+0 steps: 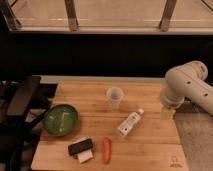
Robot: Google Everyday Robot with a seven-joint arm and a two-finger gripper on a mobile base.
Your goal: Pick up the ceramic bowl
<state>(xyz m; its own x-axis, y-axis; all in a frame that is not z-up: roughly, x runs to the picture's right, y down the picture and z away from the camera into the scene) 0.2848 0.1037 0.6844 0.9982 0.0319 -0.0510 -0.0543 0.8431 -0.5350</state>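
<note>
The ceramic bowl (60,120) is a round, shallow, glossy dark-green bowl. It sits upright on the left side of the wooden table (150,150). The white arm (187,85) comes in from the right. My gripper (167,111) hangs below it at the table's right edge, far to the right of the bowl and apart from it. Nothing shows in the gripper.
A clear plastic cup (114,97) stands at mid-table. A white bottle (130,123) lies on its side right of centre. An orange carrot-like item (106,149) and a black-and-white block (81,149) lie near the front edge. A black chair (20,100) stands at the left.
</note>
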